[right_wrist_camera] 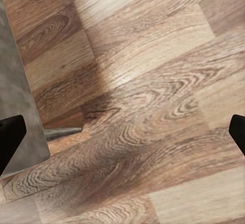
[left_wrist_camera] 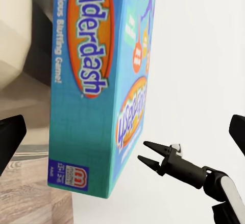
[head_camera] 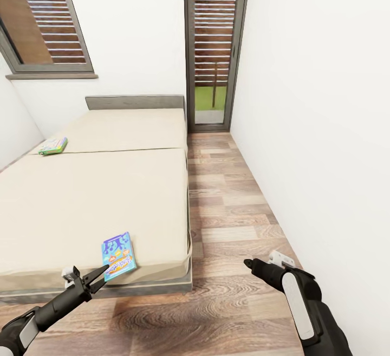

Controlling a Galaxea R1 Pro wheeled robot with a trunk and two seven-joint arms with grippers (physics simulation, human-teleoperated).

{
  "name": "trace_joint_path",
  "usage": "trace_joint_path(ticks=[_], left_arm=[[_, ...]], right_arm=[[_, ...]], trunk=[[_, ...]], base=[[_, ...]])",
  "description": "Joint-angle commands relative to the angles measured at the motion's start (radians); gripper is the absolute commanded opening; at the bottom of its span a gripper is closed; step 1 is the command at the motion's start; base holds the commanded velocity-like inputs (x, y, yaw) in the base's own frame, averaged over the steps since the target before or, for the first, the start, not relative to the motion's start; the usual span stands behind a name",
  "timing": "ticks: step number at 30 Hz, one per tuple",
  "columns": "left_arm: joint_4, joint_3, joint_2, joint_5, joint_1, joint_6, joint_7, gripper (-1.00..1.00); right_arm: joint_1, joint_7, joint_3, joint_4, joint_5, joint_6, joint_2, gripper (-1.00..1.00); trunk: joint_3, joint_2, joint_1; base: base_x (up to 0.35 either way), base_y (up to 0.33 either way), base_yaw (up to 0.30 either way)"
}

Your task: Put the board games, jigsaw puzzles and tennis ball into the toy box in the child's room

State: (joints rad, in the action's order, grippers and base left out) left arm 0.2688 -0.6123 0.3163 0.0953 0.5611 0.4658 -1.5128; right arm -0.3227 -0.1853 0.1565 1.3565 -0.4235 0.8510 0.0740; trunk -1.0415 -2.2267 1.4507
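Observation:
A blue board game (head_camera: 118, 256) with white lettering lies flat near the front right corner of the bed (head_camera: 97, 193). My left gripper (head_camera: 99, 276) is open just short of its near edge, touching nothing. The left wrist view shows the same blue box (left_wrist_camera: 97, 81) close ahead, between the spread fingertips (left_wrist_camera: 10, 137). A white-green board game (head_camera: 53, 146) rests far back on the bed's left side. Over the wooden floor to the right of the bed, my right gripper (head_camera: 249, 263) is open and empty. The toy box and the table are out of view.
A narrow strip of wood floor (head_camera: 233, 209) runs between the bed and the white right wall (head_camera: 325, 128) to a glass door (head_camera: 212, 47). A window (head_camera: 49, 20) is up to the left of the grey headboard (head_camera: 135, 101). The right wrist view shows the bed's grey base (right_wrist_camera: 15, 106).

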Motion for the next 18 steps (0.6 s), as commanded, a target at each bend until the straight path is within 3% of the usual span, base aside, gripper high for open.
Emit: trace_joint_path(ticks=[1,18], left_arm=[[0.000,0.002,0.001,0.003,0.000,0.010,-0.003,-1.00],[0.000,0.002,0.000,0.003,0.000,0.010,-0.003,-1.00]], right_arm=[[-0.001,-0.008,0.001,0.001,-0.011,0.003,0.001,1.00],[-0.001,-0.009,0.001,-0.002,-0.011,0.003,0.001,1.00]], trunk=[[-0.001,0.000,0.000],[-0.001,0.000,0.000]], base=[[0.000,0.000,0.000],[0.000,0.000,0.000]])
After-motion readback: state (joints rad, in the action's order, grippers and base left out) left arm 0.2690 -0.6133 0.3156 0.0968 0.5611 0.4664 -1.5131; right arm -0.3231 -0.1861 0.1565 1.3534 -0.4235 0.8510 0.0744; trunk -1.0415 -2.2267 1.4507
